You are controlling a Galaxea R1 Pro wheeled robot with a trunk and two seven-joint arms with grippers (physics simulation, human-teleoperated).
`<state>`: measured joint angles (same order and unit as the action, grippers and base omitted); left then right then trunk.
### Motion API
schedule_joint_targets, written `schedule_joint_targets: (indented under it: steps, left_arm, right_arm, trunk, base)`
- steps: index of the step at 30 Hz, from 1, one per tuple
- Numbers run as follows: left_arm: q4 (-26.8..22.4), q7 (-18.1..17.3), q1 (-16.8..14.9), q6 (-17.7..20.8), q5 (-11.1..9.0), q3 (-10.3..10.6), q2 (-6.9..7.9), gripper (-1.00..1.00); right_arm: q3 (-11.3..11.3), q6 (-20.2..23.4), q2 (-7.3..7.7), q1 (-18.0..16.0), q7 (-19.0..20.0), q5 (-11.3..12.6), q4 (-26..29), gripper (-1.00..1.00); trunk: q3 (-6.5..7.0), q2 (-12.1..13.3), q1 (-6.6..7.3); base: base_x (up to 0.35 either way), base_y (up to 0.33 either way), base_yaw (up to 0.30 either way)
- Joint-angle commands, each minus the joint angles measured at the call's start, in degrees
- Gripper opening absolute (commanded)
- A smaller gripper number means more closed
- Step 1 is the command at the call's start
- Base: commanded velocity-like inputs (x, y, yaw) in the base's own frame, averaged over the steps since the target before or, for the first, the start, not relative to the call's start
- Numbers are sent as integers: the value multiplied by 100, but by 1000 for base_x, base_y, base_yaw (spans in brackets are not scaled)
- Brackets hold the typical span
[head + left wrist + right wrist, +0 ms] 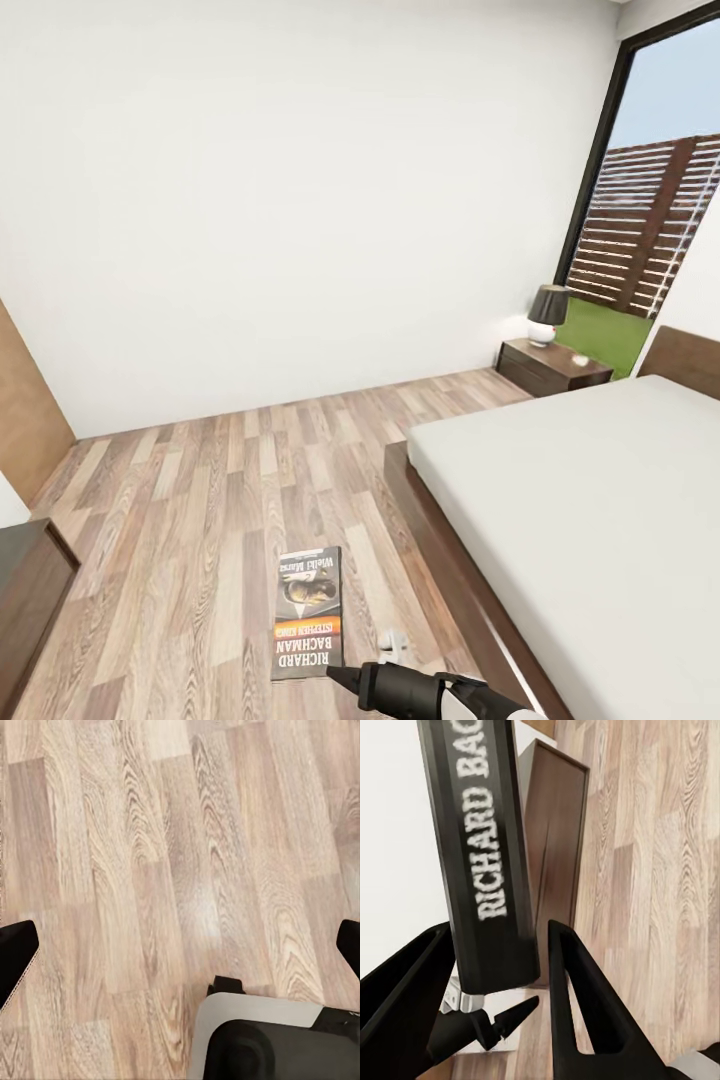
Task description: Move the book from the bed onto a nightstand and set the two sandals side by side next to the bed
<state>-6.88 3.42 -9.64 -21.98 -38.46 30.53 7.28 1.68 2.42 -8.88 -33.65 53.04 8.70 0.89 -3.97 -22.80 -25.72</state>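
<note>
The book [308, 610], dark grey with an orange band and white lettering, hangs above the wood floor beside the bed [600, 520]. My right gripper [342, 677] is shut on its near edge. In the right wrist view the book's spine [487, 862] stands clamped between the two black fingers [577, 997] of the right gripper [501, 934]. The nightstand [555, 367] stands at the far side of the bed's head, near the window. In the left wrist view my left gripper [180, 945] is open over bare floor. The sandals are out of view.
A lamp [547, 314] and a small white object sit on the nightstand. A dark wooden piece [30, 590] stands at the lower left, with a brown panel [25, 400] behind it. A tall window [650, 200] fills the far right corner. My base [262, 1035] is under the left gripper.
</note>
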Motion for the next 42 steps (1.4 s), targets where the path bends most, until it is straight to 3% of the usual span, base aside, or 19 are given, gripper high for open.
schedule_joint_targets:
  steps: [1, 42]
  left_arm:
    - [-6, 36, -3, -10, -14, 49, 2, 100]
    - [-6, 36, -3, -17, -21, 45, 4, 100]
  right_arm:
    - [34, 24, 1, -5, 13, 30, -2, -100]
    - [34, 23, 0, -3, 13, 35, -1, -100]
  trunk:
    - [-12, -12, -6]
    - [-12, -12, -6]
  base:
    - [305, 146, 0]
    - [305, 149, 0]
